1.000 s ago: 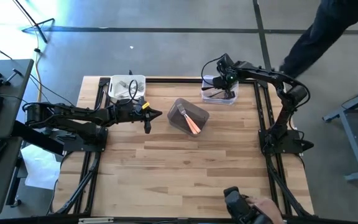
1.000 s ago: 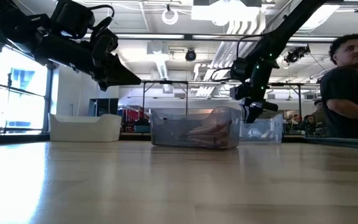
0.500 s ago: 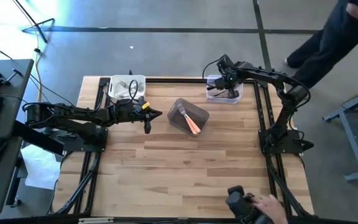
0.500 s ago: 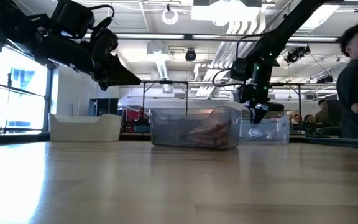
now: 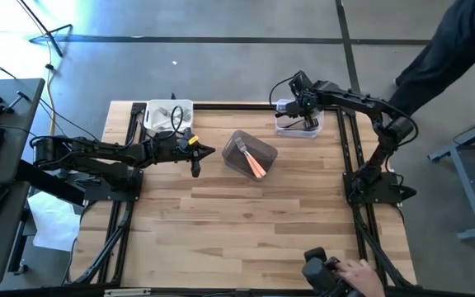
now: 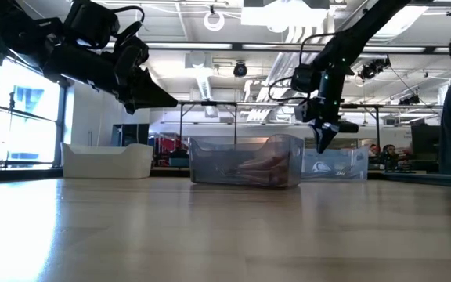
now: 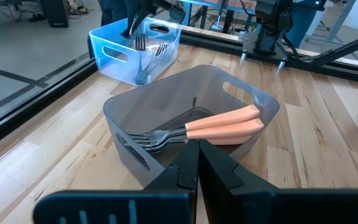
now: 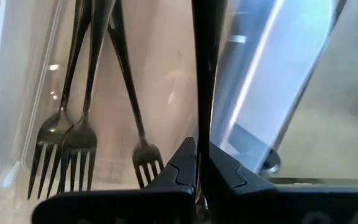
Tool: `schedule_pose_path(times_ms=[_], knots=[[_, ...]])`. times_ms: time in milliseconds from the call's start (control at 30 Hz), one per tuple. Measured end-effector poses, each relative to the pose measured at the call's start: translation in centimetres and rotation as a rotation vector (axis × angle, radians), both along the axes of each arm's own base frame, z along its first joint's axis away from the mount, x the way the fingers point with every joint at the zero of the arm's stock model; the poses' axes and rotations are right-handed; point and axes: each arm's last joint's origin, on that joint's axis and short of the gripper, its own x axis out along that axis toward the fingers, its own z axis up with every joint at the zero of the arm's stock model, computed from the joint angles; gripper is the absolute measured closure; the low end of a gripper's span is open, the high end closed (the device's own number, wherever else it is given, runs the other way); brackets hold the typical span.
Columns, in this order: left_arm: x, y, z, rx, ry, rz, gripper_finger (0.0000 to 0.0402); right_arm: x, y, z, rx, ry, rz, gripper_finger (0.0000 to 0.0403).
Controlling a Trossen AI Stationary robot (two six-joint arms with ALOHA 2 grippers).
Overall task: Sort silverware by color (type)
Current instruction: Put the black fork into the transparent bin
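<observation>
My right gripper (image 5: 306, 122) hangs over the clear tub (image 5: 299, 115) at the table's far right and is shut on a dark fork (image 8: 202, 68). Three dark forks (image 8: 79, 99) lie on that tub's floor. My left gripper (image 5: 207, 152) is shut and empty, up in the air left of the grey tub (image 5: 250, 154). In the left wrist view its fingers (image 7: 194, 163) point at that tub, where two orange-handled forks (image 7: 219, 127) lie. A white tub (image 5: 167, 115) stands at the far left. My right gripper pinches the dark fork's slim handle (image 8: 202, 134) between its two fingers. The fingers come from above, pointing down, and the fork runs off crosswise to them over the clear tub. Its far end is out of the picture; whether it touches the tub I cannot tell.
A black frame (image 5: 349, 165) runs along the table's edges. A person (image 5: 452, 49) stands beyond the far right corner. A hand with a dark device (image 5: 336, 276) is at the near edge. Bare wood (image 5: 246, 223) lies across the middle and near half.
My right gripper has gone a little toward the table's right edge with the dark fork. The clear tub has slid the same way along the table. The person at the far right has walked farther right.
</observation>
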Motion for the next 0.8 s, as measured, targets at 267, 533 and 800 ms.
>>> schedule_pose_path(times_ms=[267, 533, 800], knots=[[0.0, 0.0, 0.0, 0.000, 0.000, 0.000, 0.0401, -0.4, 0.1, 0.2, 0.015, 0.012, -0.008, 0.0403], [0.0, 0.0, 0.0, -0.001, -0.001, -0.001, 0.0401, -0.5, 0.2, 0.1, 0.028, 0.035, 0.017, 0.0403], [0.0, 0.0, 0.0, -0.001, -0.001, -0.002, 0.0401, -1.1, 0.3, 0.0, 0.058, 0.064, -0.021, 0.0403]])
